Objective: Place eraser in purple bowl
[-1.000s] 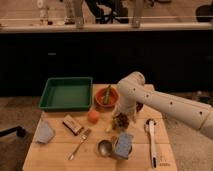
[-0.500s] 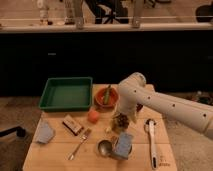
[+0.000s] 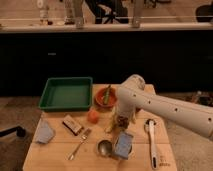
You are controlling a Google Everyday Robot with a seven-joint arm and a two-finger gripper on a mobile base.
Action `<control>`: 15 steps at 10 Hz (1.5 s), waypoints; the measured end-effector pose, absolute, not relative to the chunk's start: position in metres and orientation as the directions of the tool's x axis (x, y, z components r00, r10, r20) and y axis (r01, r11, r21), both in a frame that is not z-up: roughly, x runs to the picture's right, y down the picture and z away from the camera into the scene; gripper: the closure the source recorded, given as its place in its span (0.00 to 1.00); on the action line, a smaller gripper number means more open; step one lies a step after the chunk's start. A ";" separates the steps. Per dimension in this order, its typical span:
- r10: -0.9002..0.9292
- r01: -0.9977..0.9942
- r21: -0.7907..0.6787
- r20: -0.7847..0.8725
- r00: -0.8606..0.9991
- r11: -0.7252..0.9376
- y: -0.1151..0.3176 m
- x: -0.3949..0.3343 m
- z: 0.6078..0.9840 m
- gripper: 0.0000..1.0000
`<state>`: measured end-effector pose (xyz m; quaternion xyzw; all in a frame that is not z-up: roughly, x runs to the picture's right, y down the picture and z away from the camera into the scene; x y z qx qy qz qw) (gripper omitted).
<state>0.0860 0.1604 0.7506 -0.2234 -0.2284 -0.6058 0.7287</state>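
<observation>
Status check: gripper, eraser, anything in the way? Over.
Gripper open, low at table centre. Eraser lies free, left of orange ball. Ball sits between gripper and eraser; purple bowl not in sight.

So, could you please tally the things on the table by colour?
Orange: 2, bowl, ball
Green: 2, tray, stick in bowl
Blue-grey: 2, cloth, packet
Metal: 2, fork, cup
Tan: 1, eraser
White: 1, utensil
Total: 10; gripper hangs beside the ball.

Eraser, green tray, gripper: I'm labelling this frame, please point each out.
eraser (image 3: 72,124): camera view, middle of its pale top face.
green tray (image 3: 65,95): camera view, bare floor inside it.
gripper (image 3: 120,122): camera view, midway between its fingers, low at the middle of the table (image 3: 55,156).
</observation>
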 end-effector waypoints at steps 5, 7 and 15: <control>-0.818 0.999 0.013 0.575 0.024 0.039 0.168 0.052 0.732 0.20; -0.823 1.000 0.023 0.567 -0.011 0.003 0.172 0.041 0.725 0.20; -0.826 0.992 0.055 0.550 -0.125 -0.114 0.181 0.006 0.714 0.20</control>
